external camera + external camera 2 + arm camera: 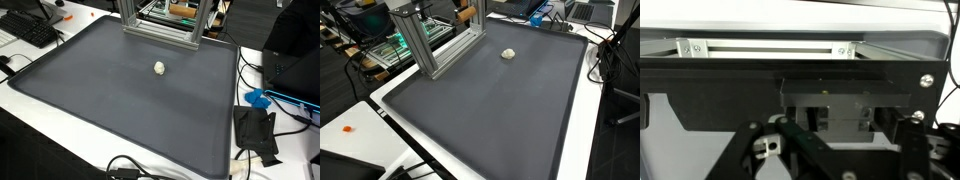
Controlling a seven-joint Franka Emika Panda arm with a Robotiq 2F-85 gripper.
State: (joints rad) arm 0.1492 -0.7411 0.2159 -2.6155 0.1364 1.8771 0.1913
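Just below the aluminium frame (160,27), a white lump (160,68) lies on the dark mat (100,115); how wide the gripper (830,155) stands cannot be told.

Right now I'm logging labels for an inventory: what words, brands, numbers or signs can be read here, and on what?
No text can be read in any view.
Keyboard: key legends too small to read.
Grey mat, small white lump, metal frame: no markings visible.
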